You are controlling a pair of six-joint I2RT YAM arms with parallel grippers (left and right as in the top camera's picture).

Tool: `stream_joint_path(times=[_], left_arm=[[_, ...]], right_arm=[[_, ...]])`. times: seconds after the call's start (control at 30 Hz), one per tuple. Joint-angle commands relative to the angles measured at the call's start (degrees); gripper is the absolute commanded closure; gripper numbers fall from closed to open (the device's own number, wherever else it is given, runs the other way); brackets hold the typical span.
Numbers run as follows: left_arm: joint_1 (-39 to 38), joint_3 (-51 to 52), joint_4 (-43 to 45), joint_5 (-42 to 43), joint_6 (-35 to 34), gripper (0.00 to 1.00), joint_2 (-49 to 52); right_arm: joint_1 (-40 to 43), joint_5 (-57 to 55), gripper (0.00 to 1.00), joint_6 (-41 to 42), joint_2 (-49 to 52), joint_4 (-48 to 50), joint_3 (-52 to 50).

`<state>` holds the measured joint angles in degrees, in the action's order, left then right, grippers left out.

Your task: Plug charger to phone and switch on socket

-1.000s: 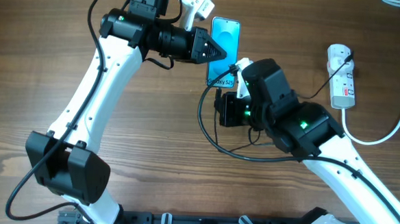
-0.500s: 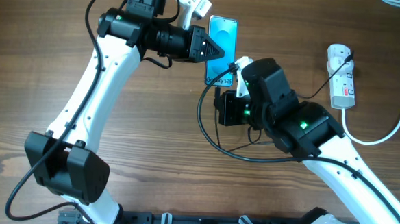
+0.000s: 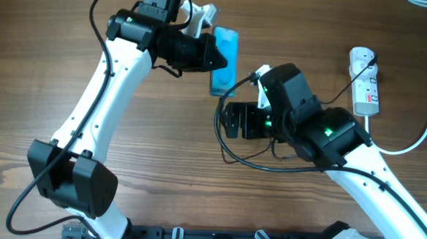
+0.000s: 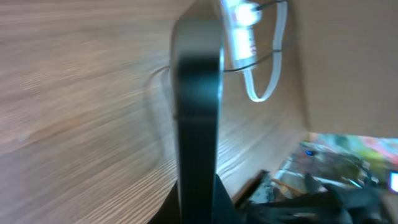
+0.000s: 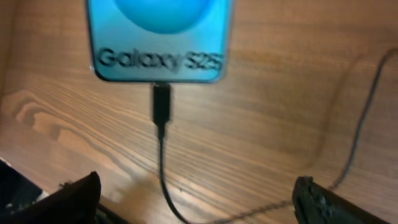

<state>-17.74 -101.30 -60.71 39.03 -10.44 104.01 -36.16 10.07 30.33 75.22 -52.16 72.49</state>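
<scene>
My left gripper [image 3: 217,56] is shut on the phone [image 3: 225,50], holding it above the table. In the left wrist view the phone [image 4: 198,106] shows edge-on as a dark slab between the jaws of the left gripper [image 4: 198,208]. The charger's black connector [image 5: 161,106] sits in the port at the phone's [image 5: 160,37] bottom edge, and its thin cable [image 5: 163,171] hangs down from it. My right gripper [image 5: 199,205] is wide open below the connector, touching nothing. The white socket [image 3: 365,82] lies at the right.
A thick white cord [image 3: 410,148] trails from the socket toward the right table edge. The black charger cable [image 3: 222,151] loops on the wood beneath my right gripper [image 3: 233,120]. The socket [image 4: 241,28] and its cord show blurred behind the phone.
My right gripper has opened, let go of the connector and drawn back from the phone. My left gripper has shifted the phone slightly left.
</scene>
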Motion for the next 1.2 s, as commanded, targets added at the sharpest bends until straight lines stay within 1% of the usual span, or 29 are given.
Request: stream_joint_path(times=[0.0,0.07,0.17,0.37,0.63,0.73,0.87,1.03,1.07,1.1,1.13,1.17], left_arm=[[-0.74,0.17,-2.75,-5.07,-1.11,0.96,3.26],[-1.51,0.17,-4.04,-5.07,-1.11,0.96,6.82],[-2.45,0.17,-4.28,-5.09,-1.05,0.96,11.61],[-2.78,0.17,-0.31,-5.46,-0.31,0.96,19.08],[-2.89,0.17,1.79,-5.51,-0.31,0.96,23.32],[-3.13,0.26,2.49,-8.35,-0.31,0.96,25.05],[-3.15,0.28,3.32,-8.7,-0.28,0.96,27.78],[-3.15,0.31,4.59,-8.72,-0.31,0.96,28.09],[-3.15,0.33,4.61,-8.72,-0.31,0.91,28.09],[-3.15,0.35,4.59,-8.81,-0.28,0.82,28.09],[-3.15,0.48,4.61,-9.29,-0.31,0.76,28.09],[-3.15,0.48,4.55,-10.64,-0.31,0.76,28.09]], right_arm=[[0.2,0.35,0.0,2.45,0.42,-1.77,1.05],[0.2,0.52,0.0,4.15,0.42,-2.69,1.05],[0.17,0.52,0.0,4.37,0.44,-3.87,1.01],[0.17,0.5,0.0,4.39,0.44,-5.55,0.9],[0.17,0.48,0.0,4.39,0.44,-5.57,0.9],[0.15,0.55,0.0,4.9,0.44,-5.79,0.87],[0.13,0.5,0.0,5.81,0.44,-7.04,0.87],[0.13,0.5,0.0,5.84,0.44,-7.06,0.87],[0.13,0.48,0.0,5.84,0.44,-7.06,0.87],[0.13,0.39,0.0,5.86,0.44,-7.06,0.87],[0.13,0.22,0.0,5.84,0.44,-7.06,0.87],[0.13,-0.02,0.0,5.84,0.44,-7.13,0.87]])
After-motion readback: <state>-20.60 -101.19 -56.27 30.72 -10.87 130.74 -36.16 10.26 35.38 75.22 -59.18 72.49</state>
